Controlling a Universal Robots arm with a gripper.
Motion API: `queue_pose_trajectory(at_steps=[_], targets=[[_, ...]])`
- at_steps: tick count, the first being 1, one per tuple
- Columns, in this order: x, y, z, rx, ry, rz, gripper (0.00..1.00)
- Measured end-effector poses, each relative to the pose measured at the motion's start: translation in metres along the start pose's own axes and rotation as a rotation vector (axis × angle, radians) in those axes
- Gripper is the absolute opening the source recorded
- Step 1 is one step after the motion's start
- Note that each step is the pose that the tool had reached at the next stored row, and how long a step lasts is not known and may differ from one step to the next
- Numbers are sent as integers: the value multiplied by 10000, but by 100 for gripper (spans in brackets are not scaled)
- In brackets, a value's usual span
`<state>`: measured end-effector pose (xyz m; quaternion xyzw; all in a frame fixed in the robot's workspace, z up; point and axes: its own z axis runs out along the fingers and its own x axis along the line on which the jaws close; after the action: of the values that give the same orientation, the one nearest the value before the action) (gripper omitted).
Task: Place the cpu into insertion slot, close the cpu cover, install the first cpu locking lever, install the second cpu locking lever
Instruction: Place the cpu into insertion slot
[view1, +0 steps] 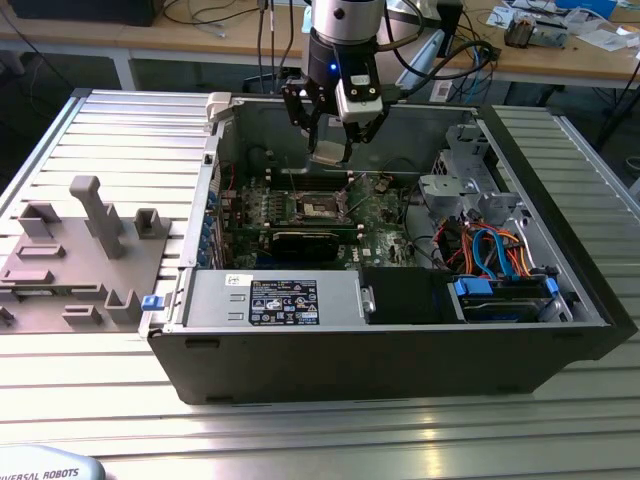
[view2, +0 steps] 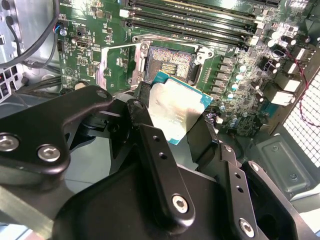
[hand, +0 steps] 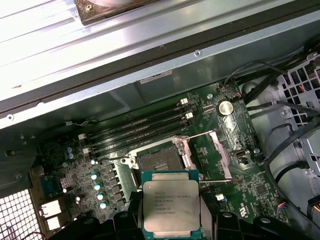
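Nearest in the exterior view, along the bottom of the frame, runs the ribbed aluminium table (view1: 300, 430); on it lies the open computer case (view1: 400, 360), its dark near wall across the lower middle; towards the exterior view's left a grey plastic fixture (view1: 75, 250) sits on the table, apart from the case. Just behind the near wall, the power supply (view1: 280, 300) with its label lies left of centre; blue and orange cables (view1: 495, 250) bunch towards the exterior view's right.

Farther in lies the green circuit board (view1: 380, 215); the insertion slot (view1: 318, 207) sits at the middle of the frame, and in both wrist views it (view2: 169, 62) (hand: 160, 161) stands bare, its contact field uncovered. The cpu cover (view2: 104, 70) is swung up and open beside the slot; the long memory slots (hand: 145, 130) run just past the socket, and a round coin battery (hand: 227, 107) lies near them.

Above the board, in the upper middle of the exterior view, the gripper (view1: 330, 150) hangs from the arm, its fingers clamped on the cpu (view1: 328, 153); the first wrist view shows the cpu (hand: 172, 207) metal top up between the black fingers (hand: 131, 222), and the second shows its (view2: 177, 107) metal top too; the chip is held clear of the slot, not touching it.

Farthest, along the top of the frame, stand wooden desks (view1: 200, 35) with cables.
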<state>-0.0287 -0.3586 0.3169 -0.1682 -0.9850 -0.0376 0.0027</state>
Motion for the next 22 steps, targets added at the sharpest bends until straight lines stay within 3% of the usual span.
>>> queue_pose_trajectory(at_steps=[18,22], targets=[[0,0,0,-1,-8,115,54],[0,0,2,-1,-25,308,54]])
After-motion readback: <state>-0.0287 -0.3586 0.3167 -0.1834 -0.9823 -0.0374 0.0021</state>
